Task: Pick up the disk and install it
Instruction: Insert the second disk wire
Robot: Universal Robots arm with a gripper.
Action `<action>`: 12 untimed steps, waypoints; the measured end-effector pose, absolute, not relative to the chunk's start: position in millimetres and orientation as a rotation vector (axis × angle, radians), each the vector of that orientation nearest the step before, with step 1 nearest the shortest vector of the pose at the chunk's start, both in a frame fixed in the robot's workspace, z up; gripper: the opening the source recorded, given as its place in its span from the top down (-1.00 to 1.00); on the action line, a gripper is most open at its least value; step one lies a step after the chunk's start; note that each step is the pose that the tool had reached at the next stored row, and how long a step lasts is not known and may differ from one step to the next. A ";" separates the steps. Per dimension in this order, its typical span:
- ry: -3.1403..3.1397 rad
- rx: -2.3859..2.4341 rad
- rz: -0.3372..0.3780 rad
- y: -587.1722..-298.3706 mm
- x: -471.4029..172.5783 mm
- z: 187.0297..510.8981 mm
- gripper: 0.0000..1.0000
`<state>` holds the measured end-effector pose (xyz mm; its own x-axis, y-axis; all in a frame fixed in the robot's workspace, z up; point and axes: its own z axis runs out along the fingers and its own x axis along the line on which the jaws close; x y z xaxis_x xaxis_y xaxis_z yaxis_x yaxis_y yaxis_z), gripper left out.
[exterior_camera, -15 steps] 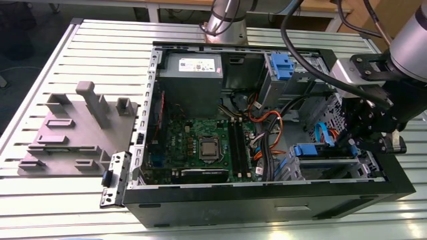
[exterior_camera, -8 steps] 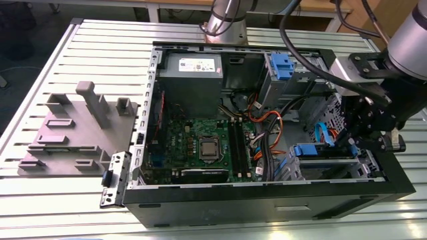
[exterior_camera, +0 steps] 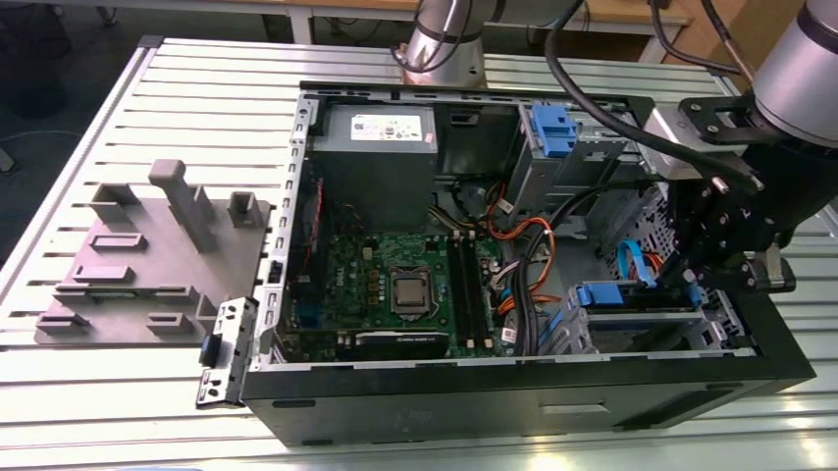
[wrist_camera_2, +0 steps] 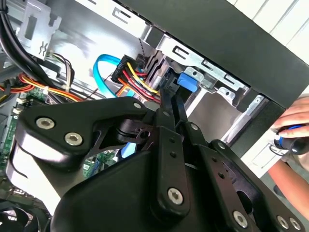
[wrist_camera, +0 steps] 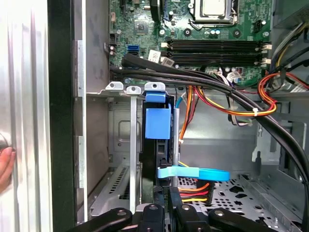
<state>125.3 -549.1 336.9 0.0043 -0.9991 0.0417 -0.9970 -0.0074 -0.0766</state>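
In the exterior view you see the open computer case (exterior_camera: 524, 392) on the slatted table (exterior_camera: 78, 412). The gripper (exterior_camera: 707, 280) reaches down into the case's corner on the exterior view's right, by the drive cage (exterior_camera: 642, 329) where a blue-fronted disk (exterior_camera: 609, 294) sits.

In the second wrist view the fingers (wrist_camera_2: 169, 104) stand nearly together, their tips up against a blue tab (wrist_camera_2: 187, 80) at the cage; you cannot tell whether they clamp it. A hand (wrist_camera_2: 294, 128) shows beyond the case wall.

In the first wrist view the disk (wrist_camera: 158, 123) stands on edge inside the cage (wrist_camera: 118, 88), long axis running away from the fingers (wrist_camera: 164, 212) toward the motherboard (wrist_camera: 193, 29).
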 end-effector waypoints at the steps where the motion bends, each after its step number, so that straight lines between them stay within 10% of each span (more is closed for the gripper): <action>1: 2.197 -2.210 -0.134 -548.7 125.3 336.8 0.68; 12: 2.194 -2.206 -0.142 -548.7 124.2 336.0 0.68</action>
<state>124.2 -548.7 336.0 0.0039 -0.9990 0.0456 -0.9965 -0.0077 -0.0833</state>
